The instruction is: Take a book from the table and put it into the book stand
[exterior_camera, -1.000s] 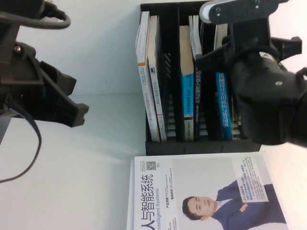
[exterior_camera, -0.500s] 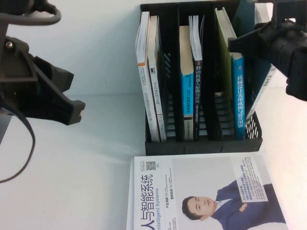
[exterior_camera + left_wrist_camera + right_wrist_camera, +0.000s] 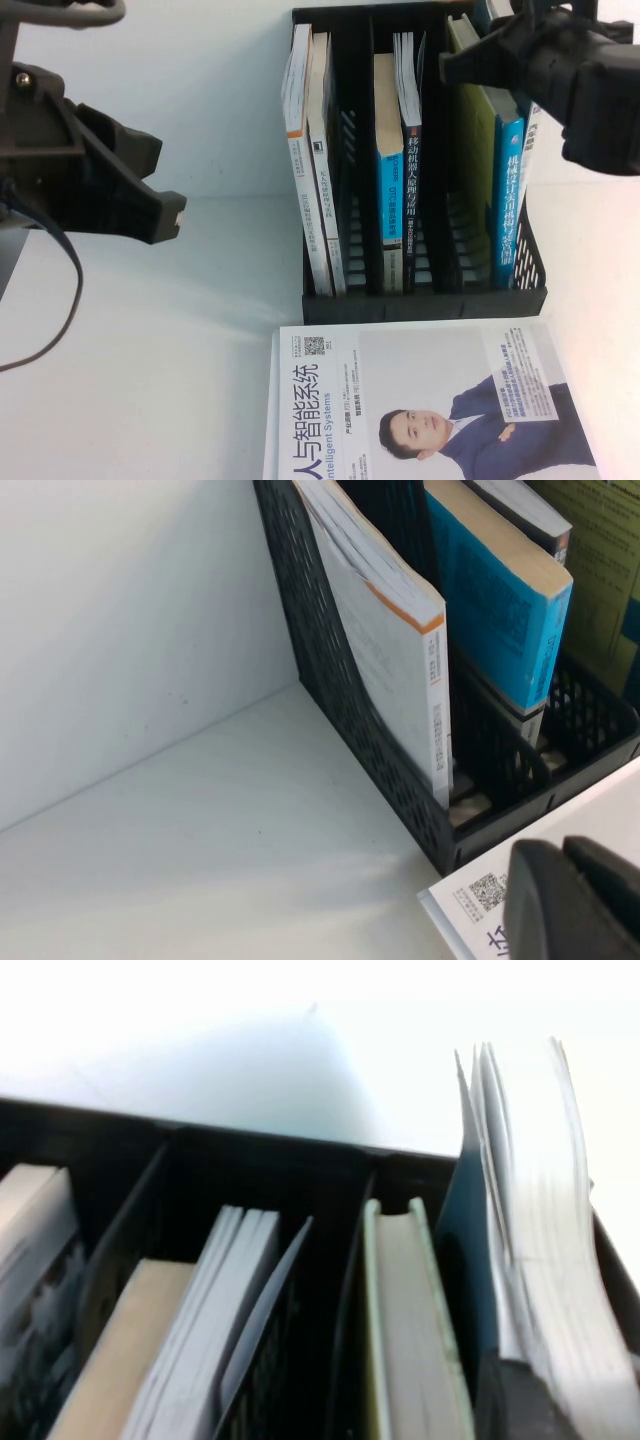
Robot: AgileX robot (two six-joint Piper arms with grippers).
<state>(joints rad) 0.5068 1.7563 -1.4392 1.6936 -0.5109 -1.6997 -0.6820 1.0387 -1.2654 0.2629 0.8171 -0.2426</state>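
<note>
The black book stand (image 3: pixel 420 305) stands at the back of the white table (image 3: pixel 150 380). Its right slot holds a green book with a blue spine and, against the outer wall, the white book (image 3: pixel 528 150), standing nearly upright. My right gripper (image 3: pixel 510 80) is above that slot, shut on the top edge of the white book. In the right wrist view its fanned white pages (image 3: pixel 540 1210) sit against a dark finger (image 3: pixel 520 1400). My left gripper (image 3: pixel 165 215) hangs shut and empty over the table left of the stand. Its fingers (image 3: pixel 540 900) show above the lying book's corner.
A white-and-blue book showing a man in a suit (image 3: pixel 430 400) lies flat in front of the stand. The left slot holds white books (image 3: pixel 305 150). The middle slot holds a blue-spined book (image 3: pixel 390 190) and a dark one. A white wall is behind.
My right gripper has moved level above the right slot. The white book went from leaning outward to nearly upright in the slot. The left arm shifted slightly.
</note>
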